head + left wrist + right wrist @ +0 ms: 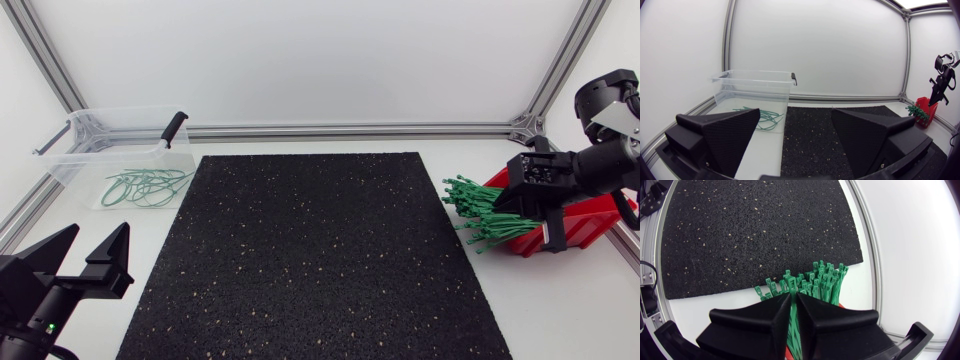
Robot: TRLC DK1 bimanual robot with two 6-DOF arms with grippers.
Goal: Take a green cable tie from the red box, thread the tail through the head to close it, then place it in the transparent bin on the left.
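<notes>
The red box [585, 215] stands at the table's right edge, with a bundle of green cable ties [480, 212] fanning out of it toward the mat. My right gripper [510, 203] is down in this bundle. In the right wrist view the right gripper [793, 300] is shut on a green cable tie [792, 311] pinched between its fingers, the other ties [817, 280] spreading ahead of it. The transparent bin [75, 150] at the far left holds several looped green ties [145, 187]. My left gripper [98, 235] stands open at the near left, holding nothing.
A black speckled mat [310, 260] covers the middle of the table. Ahead of the left gripper [796, 117] are the bin [755, 77], its black latch handle [794, 78] and the mat [840, 125]. An aluminium frame rail [350, 130] runs along the back.
</notes>
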